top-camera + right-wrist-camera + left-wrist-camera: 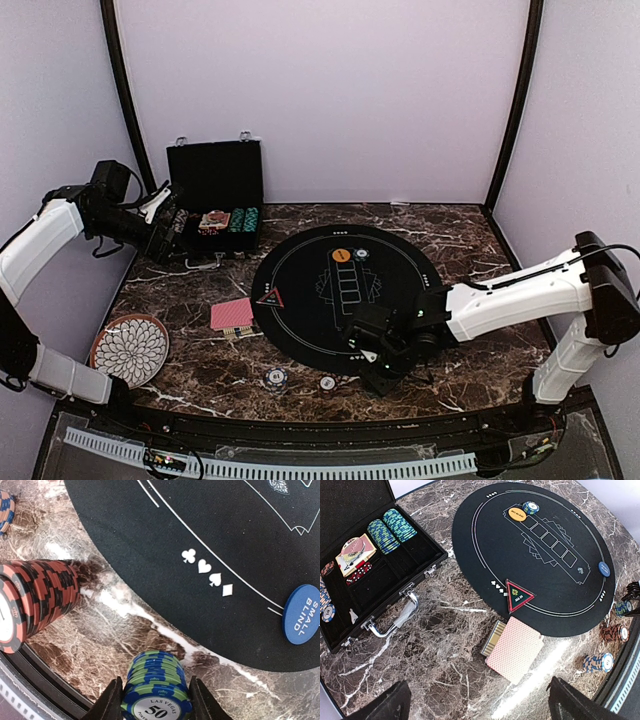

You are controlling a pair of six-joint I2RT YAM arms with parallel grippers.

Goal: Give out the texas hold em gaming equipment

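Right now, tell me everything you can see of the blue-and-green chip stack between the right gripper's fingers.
The blue-and-green chip stack is a short upright column of round chips with alternating blue and green edge stripes; they look like plastic or clay. The top chip's white centre reads "Las Vegas" and "50". It stands on the marble table, just outside the black felt mat. The right gripper brackets it, a dark finger against each side. A taller red-and-black stack stands apart beside it.
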